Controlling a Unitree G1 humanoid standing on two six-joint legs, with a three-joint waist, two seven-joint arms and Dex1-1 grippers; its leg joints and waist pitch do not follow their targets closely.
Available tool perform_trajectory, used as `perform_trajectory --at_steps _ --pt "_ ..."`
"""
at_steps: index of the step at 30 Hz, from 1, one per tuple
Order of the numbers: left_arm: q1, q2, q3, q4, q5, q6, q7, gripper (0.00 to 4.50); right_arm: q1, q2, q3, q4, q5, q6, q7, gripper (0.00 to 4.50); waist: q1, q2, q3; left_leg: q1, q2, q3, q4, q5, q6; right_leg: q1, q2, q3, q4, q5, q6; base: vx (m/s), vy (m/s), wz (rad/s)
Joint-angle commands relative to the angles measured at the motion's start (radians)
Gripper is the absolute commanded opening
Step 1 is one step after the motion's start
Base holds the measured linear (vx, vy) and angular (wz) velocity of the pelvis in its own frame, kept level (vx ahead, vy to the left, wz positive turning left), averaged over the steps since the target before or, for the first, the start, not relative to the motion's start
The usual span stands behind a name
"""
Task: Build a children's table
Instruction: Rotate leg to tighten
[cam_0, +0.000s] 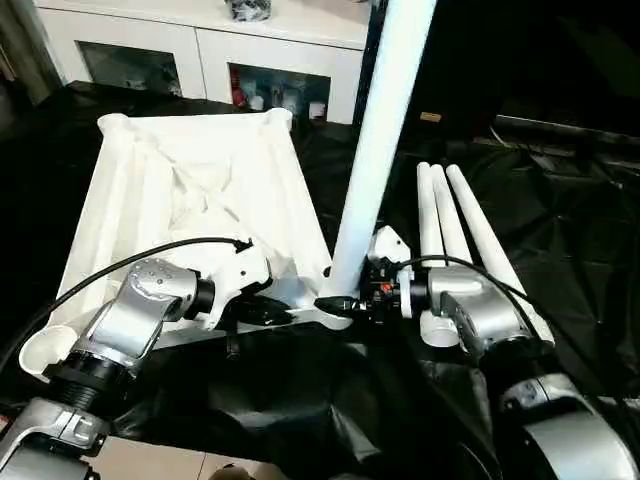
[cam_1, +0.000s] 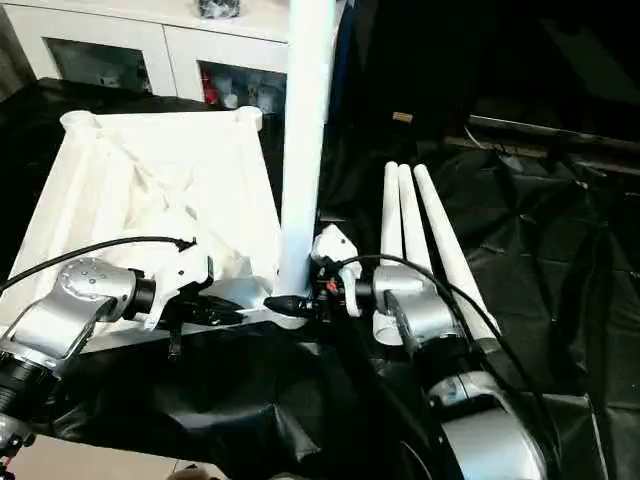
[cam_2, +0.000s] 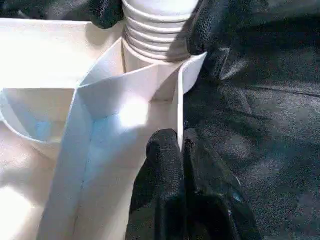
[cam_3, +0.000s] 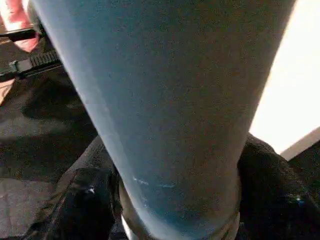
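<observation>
The left gripper (cam_2: 181, 150) pinches the near rim of the upturned tabletop (cam_0: 190, 190) on the black sheet (cam_0: 560, 220). The right gripper (cam_3: 175, 200) clasps the foot of an upright leg (cam_0: 375, 150) in the near corner socket. Three legs (cam_0: 455, 225) lie beside. A white cabinet (cam_0: 200, 45) stands behind.

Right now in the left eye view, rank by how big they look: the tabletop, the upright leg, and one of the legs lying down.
1. Tabletop.
2. Upright leg, though it is cut off at the top.
3. Lying leg.
</observation>
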Motion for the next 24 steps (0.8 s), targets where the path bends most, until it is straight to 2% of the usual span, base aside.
perform_trajectory --at_steps 1,4,5,6,8,10,11,12,13,15,16,17,20,24 --pt "-0.037 -0.042 0.016 0.012 0.002 0.019 0.079 0.00 0.001 0.036 -0.004 0.037 -0.002 0.020 -0.085 2.74 -0.006 0.015 -0.055 0.003 0.031 -0.004 -0.071 -0.135 0.022 0.056 -0.079 0.067 -0.084 -0.112 -0.206 0.000 0.000 0.00" --pt "-0.070 -0.092 0.035 0.053 0.028 0.053 0.195 0.00 -0.044 0.092 -0.054 0.149 -0.021 0.010 -0.323 2.74 -0.008 0.013 -0.055 0.007 0.030 -0.006 -0.073 -0.170 -0.005 0.055 -0.084 0.068 -0.095 -0.226 -0.176 0.000 0.000 0.00" --pt "-0.082 -0.112 0.043 0.068 0.037 0.074 0.241 0.00 -0.064 0.113 -0.078 0.192 -0.020 0.011 -0.421 2.74 -0.013 0.011 -0.055 0.003 0.030 -0.008 -0.075 -0.168 -0.014 0.057 -0.084 0.068 -0.095 -0.251 -0.166 0.000 0.000 0.00" --pt "-0.097 -0.137 0.054 0.083 0.045 0.097 0.295 0.00 -0.087 0.139 -0.113 0.234 0.001 0.025 -0.505 2.74 -0.016 0.013 -0.054 0.004 0.029 -0.008 -0.075 -0.176 -0.020 0.054 -0.085 0.067 -0.099 -0.273 -0.155 0.000 0.000 0.00" --pt "-0.104 -0.150 0.060 0.088 0.048 0.112 0.322 0.00 -0.098 0.152 -0.129 0.251 0.012 0.030 -0.544 2.73 -0.019 0.010 -0.056 0.003 0.028 -0.007 -0.073 -0.167 -0.016 0.054 -0.083 0.068 -0.100 -0.269 -0.149 0.000 0.000 0.00" --pt "-0.111 -0.162 0.066 0.093 0.051 0.126 0.348 0.00 -0.107 0.164 -0.145 0.267 0.023 0.035 -0.582 2.73 -0.020 0.011 -0.058 0.001 0.029 -0.007 -0.072 -0.142 -0.006 0.055 -0.083 0.069 -0.094 -0.217 -0.157 0.000 0.000 0.00" --pt "-0.129 -0.209 0.075 0.096 0.066 0.171 0.430 0.00 -0.143 0.217 -0.174 0.317 0.036 0.049 -0.715 2.73 -0.024 0.012 -0.059 -0.001 0.031 -0.007 -0.072 -0.119 -0.009 0.054 -0.081 0.068 -0.086 -0.169 -0.170 0.000 0.000 0.00" --pt "-0.134 -0.226 0.076 0.095 0.071 0.186 0.456 0.00 -0.153 0.236 -0.172 0.331 0.023 0.040 -0.753 2.73 -0.025 0.012 -0.059 -0.001 0.030 -0.008 -0.074 -0.119 -0.010 0.056 -0.080 0.067 -0.088 -0.166 -0.169 0.000 0.000 0.00" --pt "-0.134 -0.242 0.072 0.086 0.075 0.196 0.472 0.00 -0.159 0.258 -0.167 0.338 0.016 0.029 -0.757 3.08 -0.025 0.007 -0.061 0.001 0.029 -0.005 -0.070 -0.117 -0.010 0.054 -0.080 0.067 -0.085 -0.144 -0.172 0.000 0.000 0.00" --pt "-0.126 -0.258 0.055 0.064 0.080 0.189 0.472 0.00 -0.164 0.287 -0.169 0.345 0.022 0.015 -0.721 3.43 -0.022 0.005 -0.062 -0.005 0.028 -0.005 -0.069 -0.104 0.004 0.059 -0.082 0.067 -0.082 -0.113 -0.171 0.000 0.000 0.00" --pt "-0.124 -0.261 0.051 0.059 0.080 0.188 0.472 0.00 -0.166 0.293 -0.170 0.348 0.025 0.011 -0.710 3.43 -0.021 0.007 -0.063 -0.004 0.028 -0.005 -0.068 -0.099 0.008 0.059 -0.081 0.067 -0.081 -0.100 -0.171 0.000 0.000 0.00" --pt "-0.119 -0.259 0.047 0.055 0.079 0.180 0.467 0.00 -0.167 0.294 -0.169 0.350 0.021 0.002 -0.703 3.52 -0.023 0.004 -0.062 -0.006 0.027 -0.004 -0.069 -0.090 0.022 0.060 -0.080 0.067 -0.079 -0.074 -0.174 0.000 0.000 0.00" --pt "-0.102 -0.242 0.032 0.041 0.078 0.146 0.432 0.00 -0.168 0.281 -0.156 0.346 0.002 -0.025 -0.689 3.86 -0.022 0.006 -0.061 -0.005 0.027 -0.004 -0.068 -0.096 0.026 0.060 -0.082 0.067 -0.081 -0.085 -0.177 0.000 0.000 0.00" --pt "-0.071 -0.209 0.021 -0.001 0.058 0.124 0.368 0.00 -0.166 0.249 -0.129 0.332 -0.013 -0.058 -0.593 3.86 -0.029 0.007 -0.061 -0.006 0.028 -0.004 -0.069 -0.112 0.029 0.061 -0.082 0.067 -0.084 -0.109 -0.177 0.000 0.000 0.00"
